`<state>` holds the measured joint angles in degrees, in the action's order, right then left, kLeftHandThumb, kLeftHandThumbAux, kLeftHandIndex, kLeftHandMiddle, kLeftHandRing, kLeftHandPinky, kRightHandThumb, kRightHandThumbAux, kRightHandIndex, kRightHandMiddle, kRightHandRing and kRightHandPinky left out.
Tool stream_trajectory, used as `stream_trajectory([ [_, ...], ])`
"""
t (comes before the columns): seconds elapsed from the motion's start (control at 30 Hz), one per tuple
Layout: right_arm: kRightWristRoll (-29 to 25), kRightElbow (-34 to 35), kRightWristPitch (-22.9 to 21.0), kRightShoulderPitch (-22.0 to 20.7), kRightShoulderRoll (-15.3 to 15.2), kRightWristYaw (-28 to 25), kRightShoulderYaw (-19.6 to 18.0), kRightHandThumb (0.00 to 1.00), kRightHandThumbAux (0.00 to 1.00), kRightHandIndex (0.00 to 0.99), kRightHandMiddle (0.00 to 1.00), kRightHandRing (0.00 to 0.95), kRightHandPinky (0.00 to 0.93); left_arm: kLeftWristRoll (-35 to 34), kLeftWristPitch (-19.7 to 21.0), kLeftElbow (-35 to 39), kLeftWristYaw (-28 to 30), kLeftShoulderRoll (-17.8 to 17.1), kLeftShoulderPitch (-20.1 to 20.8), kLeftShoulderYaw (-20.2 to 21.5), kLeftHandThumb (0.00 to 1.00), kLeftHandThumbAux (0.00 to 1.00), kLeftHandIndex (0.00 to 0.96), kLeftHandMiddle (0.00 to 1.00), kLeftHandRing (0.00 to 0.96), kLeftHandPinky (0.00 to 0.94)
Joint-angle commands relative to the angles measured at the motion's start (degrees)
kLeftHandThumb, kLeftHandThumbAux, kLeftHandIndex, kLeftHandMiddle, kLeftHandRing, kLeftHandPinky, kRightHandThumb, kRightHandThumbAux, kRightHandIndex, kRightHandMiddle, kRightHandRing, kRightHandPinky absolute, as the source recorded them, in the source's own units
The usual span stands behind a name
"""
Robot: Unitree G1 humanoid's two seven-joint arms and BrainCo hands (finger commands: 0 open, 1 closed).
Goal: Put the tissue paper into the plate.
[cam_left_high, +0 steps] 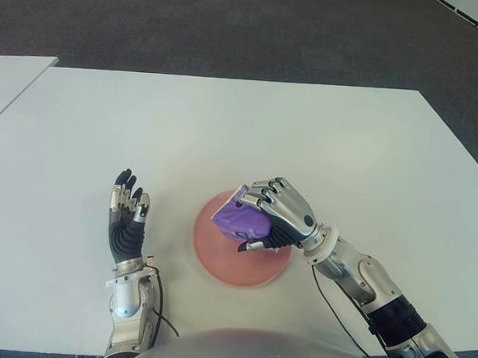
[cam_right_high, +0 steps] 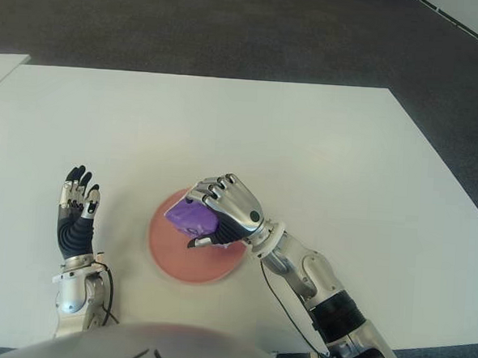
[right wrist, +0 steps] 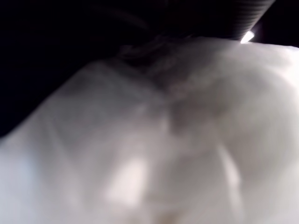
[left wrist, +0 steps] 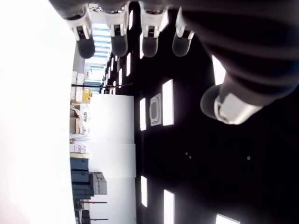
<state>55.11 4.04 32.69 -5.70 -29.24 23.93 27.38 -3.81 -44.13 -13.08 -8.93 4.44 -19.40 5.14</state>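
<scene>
A purple tissue pack is gripped in my right hand, whose fingers curl over its top. Hand and pack hover over the pink plate, which lies on the white table near its front edge. In the right wrist view a pale wrinkled surface of the tissue pack fills the picture. My left hand stands upright to the left of the plate with its fingers straight and nothing in them; the left wrist view shows its fingertips apart.
A second white table shows at the far left edge. Dark carpet lies beyond the table. A black cable runs by my left forearm.
</scene>
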Motion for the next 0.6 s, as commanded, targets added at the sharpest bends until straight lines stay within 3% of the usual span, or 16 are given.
stream_trajectory([
  [0.03,3.03,-0.60,1.68,-0.18,-1.09,2.29,-0.60,0.368,0.476,0.095,0.125,0.127,0.157,-0.46,4.78,1.09,-2.64,6.43,-1.80,-1.77,0.001,0.528,0.079,0.008,0.000,0.006],
  [0.1,4.15,-1.19,2.27,-0.31,-1.60,3.58,-0.69,0.295,0.426,0.038,0.051,0.052,0.064,-1.05,5.99,1.73,-3.03,6.19,-2.04,-2.32,0.006,0.532,0.077,0.010,0.000,0.010],
  [0.2,5.62,-1.86,2.86,-0.66,-2.19,5.11,-0.70,0.237,0.389,0.012,0.016,0.017,0.020,-2.86,6.95,2.86,-2.26,5.91,-2.58,-3.53,0.015,0.541,0.076,0.011,0.001,0.017],
  [0.6,7.74,-4.25,4.29,-2.49,-2.59,8.71,-0.50,0.171,0.343,0.000,0.000,0.000,0.000,-5.69,9.55,4.84,-1.63,4.50,-3.30,-5.73,0.037,0.565,0.065,0.003,0.002,0.029],
])
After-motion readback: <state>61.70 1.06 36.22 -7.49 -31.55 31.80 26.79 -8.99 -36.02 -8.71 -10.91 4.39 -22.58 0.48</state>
